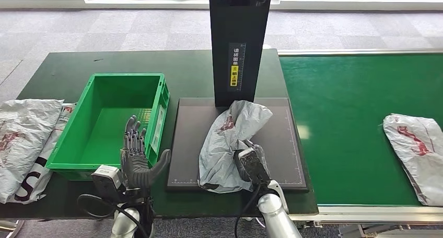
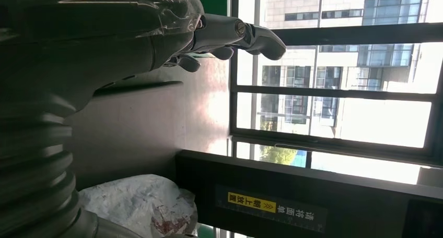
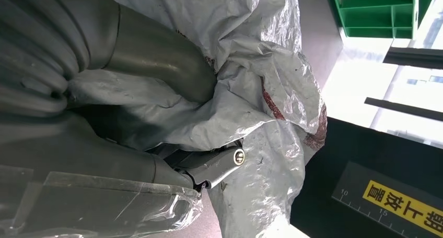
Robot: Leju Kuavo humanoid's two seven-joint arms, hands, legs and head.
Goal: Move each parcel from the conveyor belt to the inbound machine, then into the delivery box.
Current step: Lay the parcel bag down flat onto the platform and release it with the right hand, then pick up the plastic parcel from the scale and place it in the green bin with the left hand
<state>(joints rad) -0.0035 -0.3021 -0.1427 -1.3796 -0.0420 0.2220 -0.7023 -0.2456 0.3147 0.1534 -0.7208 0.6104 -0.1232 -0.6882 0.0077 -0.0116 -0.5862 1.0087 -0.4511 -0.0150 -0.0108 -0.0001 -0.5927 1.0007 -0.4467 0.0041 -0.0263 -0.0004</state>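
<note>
Parcel on the inbound machine, right hand gripping a soft bag

Parcel [image 1: 230, 144] lies crumpled on the dark grey scan plate [image 1: 284, 144] of the inbound machine, just in front of its black column [image 1: 239, 45]. Right hand [image 1: 249, 165] has its fingers closed into the bag's near folds; the right wrist view shows film bunched around the thumb [image 3: 156, 66].

Left hand [image 1: 138, 157] is raised with fingers spread, holding nothing, left of the plate at the near right corner of the green delivery box [image 1: 94, 162].

Risks, as I judge them:
- Thin slick film could slide out of the grip or tear during the lift.
- A drooping tail could catch the box wall.
- The idle left hand sits in the carry path.

Materials: bag is glossy grey-white plastic with red print, limp and heavily wrinkled. Plate is matte and flat with fine ruled markings. Box is rigid moulded plastic, straight-walled. A second parcel [image 1: 415, 152] waits on the green conveyor belt [image 1: 339, 118], well right of the plate.
</note>
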